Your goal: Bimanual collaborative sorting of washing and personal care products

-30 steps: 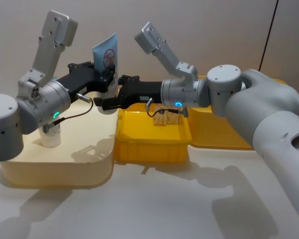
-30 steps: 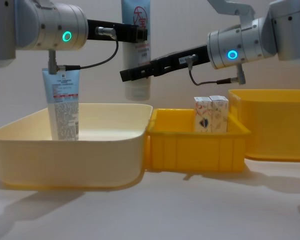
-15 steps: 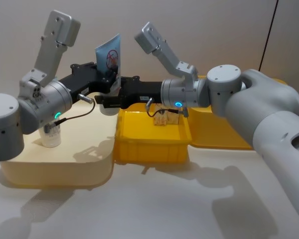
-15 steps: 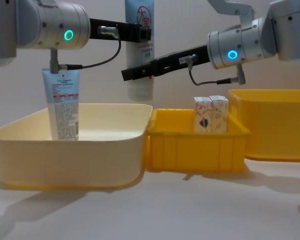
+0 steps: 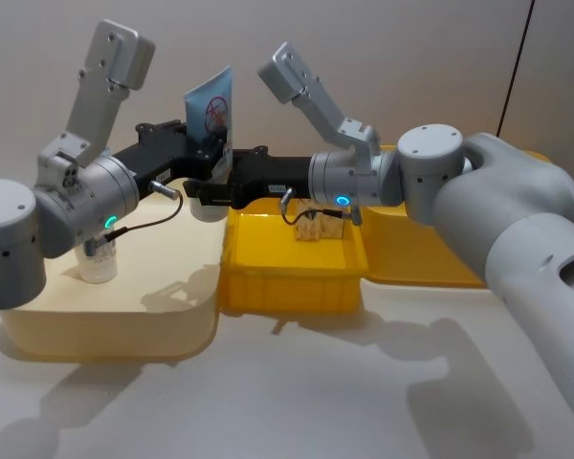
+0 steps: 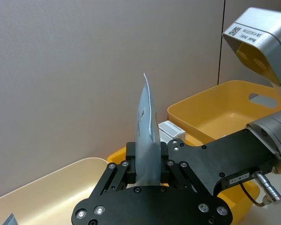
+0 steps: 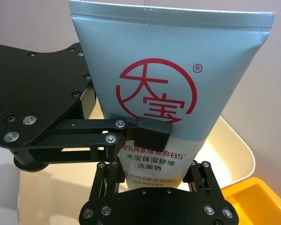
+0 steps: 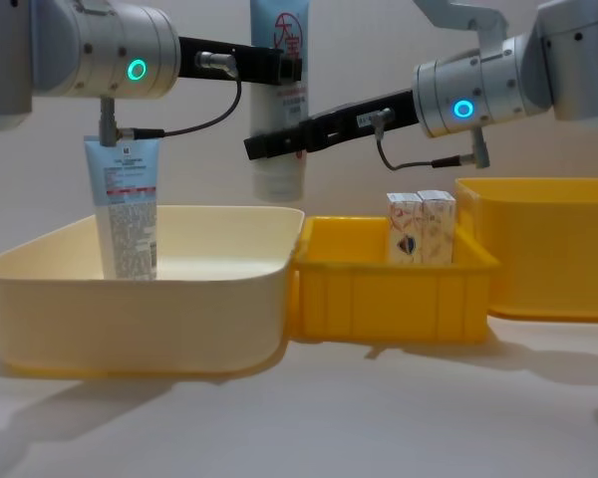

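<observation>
Tube (image 8: 279, 110) above cream bin (image 8: 130, 319), clamped flat in left gripper (image 6: 148, 161); right gripper (image 8: 267, 145) nearer the bin, grip unclear. Seems light, soft, slippery: better held near stiff cap.

1. Held up: a tall pale-blue squeeze tube with red print (image 8: 279, 108), upright above the right rim of the cream plastic bin (image 8: 130, 319).
2. The left gripper (image 8: 279, 66) clamps its upper part; the right gripper (image 8: 274, 144) lies across its lower part.
3. A second pale-blue tube (image 8: 125, 214) stands in the cream bin.
4. Two small white cartons (image 8: 421, 227) stand in the small yellow plastic bin (image 8: 389, 299).
</observation>
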Available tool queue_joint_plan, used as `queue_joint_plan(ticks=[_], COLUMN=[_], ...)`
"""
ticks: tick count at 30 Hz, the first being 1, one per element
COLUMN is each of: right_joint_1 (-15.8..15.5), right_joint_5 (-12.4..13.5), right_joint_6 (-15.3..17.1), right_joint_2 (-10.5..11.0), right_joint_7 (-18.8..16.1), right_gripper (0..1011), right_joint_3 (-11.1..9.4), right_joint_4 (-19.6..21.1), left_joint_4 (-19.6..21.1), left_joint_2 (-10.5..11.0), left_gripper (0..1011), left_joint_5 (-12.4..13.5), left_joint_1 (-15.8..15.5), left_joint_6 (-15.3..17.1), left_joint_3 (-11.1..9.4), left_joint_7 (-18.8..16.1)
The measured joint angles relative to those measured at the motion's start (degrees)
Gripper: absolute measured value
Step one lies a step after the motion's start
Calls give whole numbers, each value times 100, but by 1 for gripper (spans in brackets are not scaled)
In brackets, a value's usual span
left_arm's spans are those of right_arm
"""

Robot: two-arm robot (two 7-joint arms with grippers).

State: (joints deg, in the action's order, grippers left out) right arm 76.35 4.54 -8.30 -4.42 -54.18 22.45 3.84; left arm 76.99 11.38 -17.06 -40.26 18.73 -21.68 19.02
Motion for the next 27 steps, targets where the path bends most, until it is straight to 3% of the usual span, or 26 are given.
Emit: queue_joint_plan(ticks=[27], right_joint_1=[0], right_joint_5=[0], right_joint_6=[0], right_joint_2=[0], right_joint_7=[0], right_gripper=[559], right_joint_3=[0], right_joint_4=[0], left_joint_4=[7], left_joint_2=[-2], left_gripper=[267], left_joint_5=[-7], left_joint_1=[1], left_joint_6=[8], left_joint_3=[-7], left_joint_7=[8])
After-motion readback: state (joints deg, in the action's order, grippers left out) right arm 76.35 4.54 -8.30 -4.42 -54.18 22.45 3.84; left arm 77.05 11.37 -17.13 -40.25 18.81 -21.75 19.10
